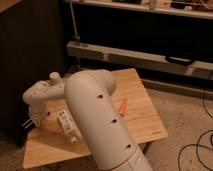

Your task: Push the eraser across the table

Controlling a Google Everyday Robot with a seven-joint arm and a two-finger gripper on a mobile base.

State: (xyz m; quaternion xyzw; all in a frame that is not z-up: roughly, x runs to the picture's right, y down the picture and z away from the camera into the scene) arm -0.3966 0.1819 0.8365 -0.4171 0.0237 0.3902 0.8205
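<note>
Dim warm light, dark background, tool (30, 123) in shadow

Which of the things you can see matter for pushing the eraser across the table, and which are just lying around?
For the job: the table; the gripper, low at the table's left edge; the eraser, which I cannot make out, perhaps hidden by the arm.
Lying about: the white tube; the small orange object; the shelf rail; the floor cables.

The hand (30, 123) hangs at the surface's (145, 112) left edge; the tube (67, 125) lies right of it, the orange piece (123, 106) farther right.
</note>
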